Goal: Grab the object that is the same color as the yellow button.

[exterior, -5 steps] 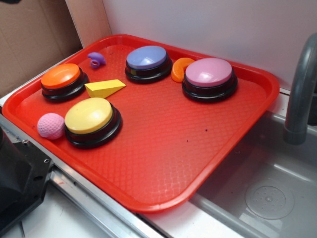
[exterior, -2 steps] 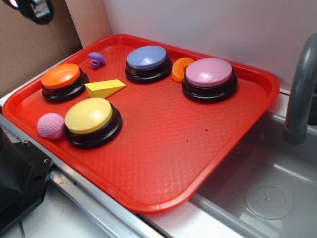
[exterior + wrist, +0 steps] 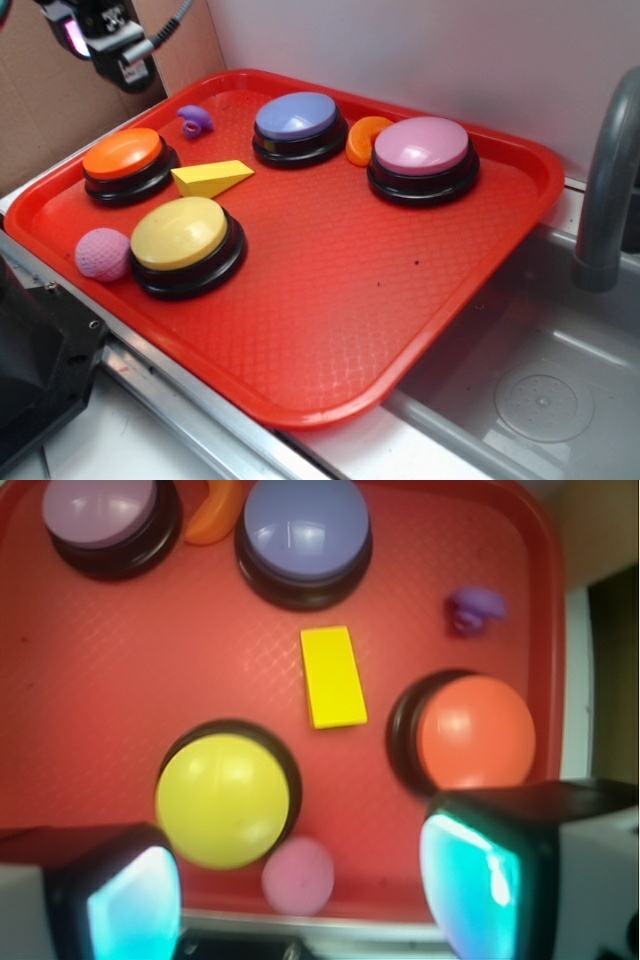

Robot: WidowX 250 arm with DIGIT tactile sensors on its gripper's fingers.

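The yellow wedge (image 3: 212, 178) lies on the red tray (image 3: 330, 310), between the orange button (image 3: 124, 160) and the yellow button (image 3: 183, 238). From the wrist it shows as a yellow rectangle (image 3: 333, 676) above and right of the yellow button (image 3: 224, 798). My gripper (image 3: 95, 35) hangs high above the tray's far left corner, well apart from the wedge. Its jaws stand wide apart in the wrist view (image 3: 300, 905), with nothing between them.
Also on the tray: a blue button (image 3: 297, 125), a pink-lilac button (image 3: 422, 155), an orange crescent (image 3: 364, 138), a purple piece (image 3: 195, 121) and a pink dimpled ball (image 3: 102, 253). A grey sink (image 3: 530, 390) with a tap (image 3: 605, 190) lies right. Cardboard wall at left.
My gripper has come into the exterior view at the top left and moved right and down toward the tray. Nothing on the tray has moved.
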